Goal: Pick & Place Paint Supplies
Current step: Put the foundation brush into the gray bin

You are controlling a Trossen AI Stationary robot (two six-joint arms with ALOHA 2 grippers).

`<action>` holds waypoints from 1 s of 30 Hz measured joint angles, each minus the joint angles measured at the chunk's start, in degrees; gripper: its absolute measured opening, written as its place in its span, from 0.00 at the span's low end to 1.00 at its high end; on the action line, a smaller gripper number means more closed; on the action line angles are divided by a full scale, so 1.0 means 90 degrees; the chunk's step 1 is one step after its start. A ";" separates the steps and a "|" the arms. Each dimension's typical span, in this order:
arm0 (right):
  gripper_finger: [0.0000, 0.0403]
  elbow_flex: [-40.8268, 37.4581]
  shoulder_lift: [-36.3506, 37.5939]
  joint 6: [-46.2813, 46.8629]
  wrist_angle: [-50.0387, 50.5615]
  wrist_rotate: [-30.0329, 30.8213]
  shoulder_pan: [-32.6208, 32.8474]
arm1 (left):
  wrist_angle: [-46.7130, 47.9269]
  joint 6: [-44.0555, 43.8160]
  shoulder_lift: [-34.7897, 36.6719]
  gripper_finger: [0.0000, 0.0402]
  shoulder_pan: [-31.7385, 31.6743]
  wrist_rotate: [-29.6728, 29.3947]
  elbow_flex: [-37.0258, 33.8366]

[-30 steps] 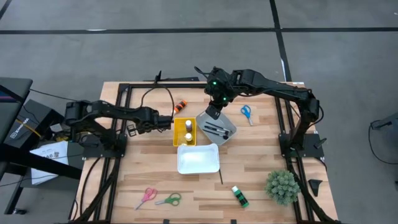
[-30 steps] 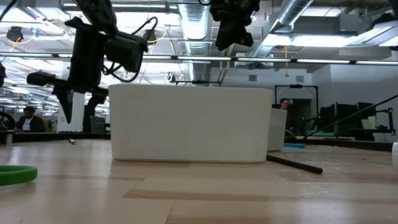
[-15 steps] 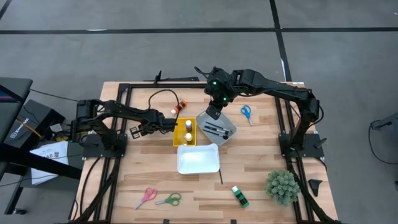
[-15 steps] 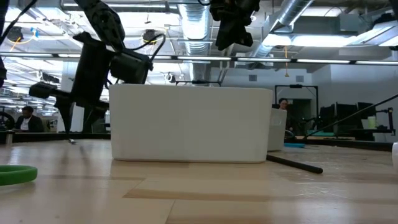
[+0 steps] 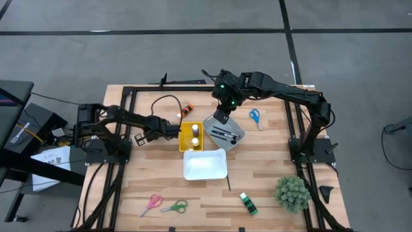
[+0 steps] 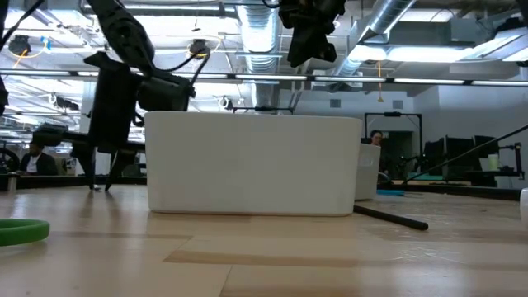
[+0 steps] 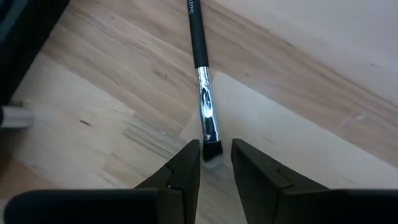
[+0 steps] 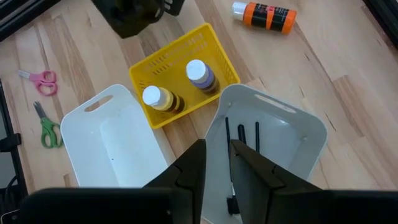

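Left gripper (image 7: 216, 163), of matte black plastic, is set low over the pale wood-grain table (image 7: 93, 143), just at nine o'clock of the yellow basket (image 5: 191, 136). Its narrowly parted fingers straddle the bristle tip of a thin black paintbrush (image 7: 203, 93) with a shiny metal ferrule, lying flat. A second earlier the fingers stood wider and higher.

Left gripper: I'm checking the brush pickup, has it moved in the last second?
Yes. In the low view the left gripper has dropped beside the white bin, down to the table, closing on a paintbrush.
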State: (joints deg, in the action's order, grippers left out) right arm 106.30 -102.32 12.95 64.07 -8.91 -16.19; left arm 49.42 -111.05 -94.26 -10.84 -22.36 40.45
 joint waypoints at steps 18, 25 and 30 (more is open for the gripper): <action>0.17 0.0000 0.0000 0.0019 -0.0027 -0.0002 0.0000 | -0.0274 -0.0029 0.0257 0.05 0.0006 -0.0191 -0.0212; 0.17 0.0000 0.0000 0.0070 -0.0027 -0.0002 0.0002 | -0.0264 -0.0029 0.0253 0.01 0.0059 -0.0269 -0.0220; 0.17 0.0000 0.0000 0.0075 -0.0028 -0.0002 0.0002 | -0.0270 0.0024 0.0525 0.00 0.0298 -0.0424 -0.0257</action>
State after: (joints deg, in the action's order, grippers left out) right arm 106.30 -102.32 13.63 63.83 -8.93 -16.16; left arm 46.99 -110.83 -89.53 -8.15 -26.18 38.13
